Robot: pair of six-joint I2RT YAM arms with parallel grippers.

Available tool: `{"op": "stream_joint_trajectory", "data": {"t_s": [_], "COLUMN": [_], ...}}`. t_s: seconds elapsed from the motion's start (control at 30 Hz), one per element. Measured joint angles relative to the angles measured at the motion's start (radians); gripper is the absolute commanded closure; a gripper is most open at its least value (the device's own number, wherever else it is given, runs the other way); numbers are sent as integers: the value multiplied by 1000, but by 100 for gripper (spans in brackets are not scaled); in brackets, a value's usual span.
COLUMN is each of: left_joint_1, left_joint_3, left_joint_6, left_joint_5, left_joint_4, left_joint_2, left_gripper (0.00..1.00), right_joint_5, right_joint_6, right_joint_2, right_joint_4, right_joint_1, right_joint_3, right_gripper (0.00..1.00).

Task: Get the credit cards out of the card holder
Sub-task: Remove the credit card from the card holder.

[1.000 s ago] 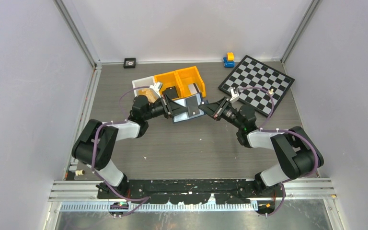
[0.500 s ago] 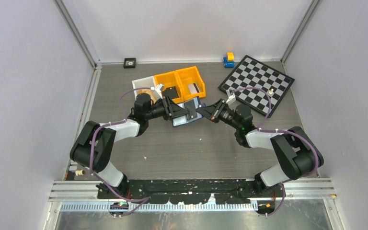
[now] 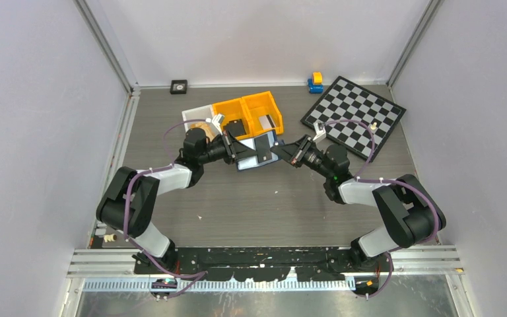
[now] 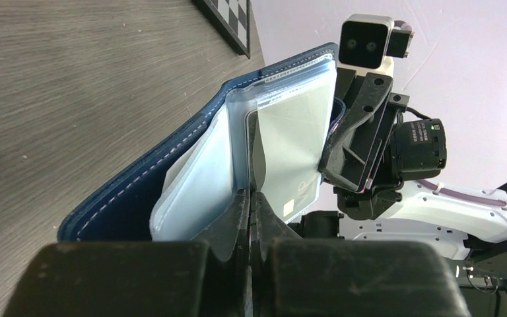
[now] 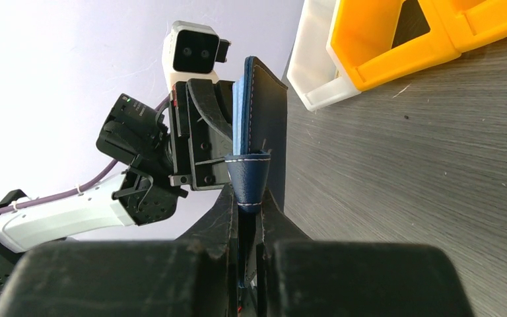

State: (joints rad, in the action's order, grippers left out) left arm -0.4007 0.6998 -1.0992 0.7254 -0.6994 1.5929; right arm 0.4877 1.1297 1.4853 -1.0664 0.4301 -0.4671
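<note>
A grey wood-grain table (image 3: 264, 205) sits inside a pale-walled enclosure (image 3: 39, 99) with aluminium posts at the far corners. Toward the back stand two joined orange bins (image 3: 243, 105) and a white bin (image 3: 197, 110). A chessboard (image 3: 360, 112) lies to their right, with a blue-and-yellow block (image 3: 315, 82) beyond it. A small black square item (image 3: 179, 86) rests by the far wall.

Just in front of the bins, the card holder (image 3: 261, 148) is held open, up off the table, between both arms. The left end effector (image 4: 251, 198) is pinched closed on a thin clear pocket leaf inside it. Beside that leaf is a pale credit card (image 4: 297, 145) bearing a gold square. The right end effector (image 5: 247, 211) is clamped on the holder's navy edge. The right arm's wrist blocks the left camera's view beyond the holder.
</note>
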Motion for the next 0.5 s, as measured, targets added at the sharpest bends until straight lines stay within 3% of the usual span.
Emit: {"op": "stream_joint_trajectory", "data": {"t_s": [0.3,0.5], "left_joint_1": [4,4], "left_joint_3": [-3,0], "left_joint_6": [3,36], "left_joint_5": [-12,-43], "left_joint_4": [-11,66], "left_joint_2": [-6,-22], "left_gripper": [100,96], "right_joint_5": [-12,-10], "right_joint_6": [2,13], "right_joint_2": [-19,-22], "right_joint_4": [23,21], "right_joint_1": [-12,-21], "right_joint_3": [7,21], "right_gripper": [100,100]}}
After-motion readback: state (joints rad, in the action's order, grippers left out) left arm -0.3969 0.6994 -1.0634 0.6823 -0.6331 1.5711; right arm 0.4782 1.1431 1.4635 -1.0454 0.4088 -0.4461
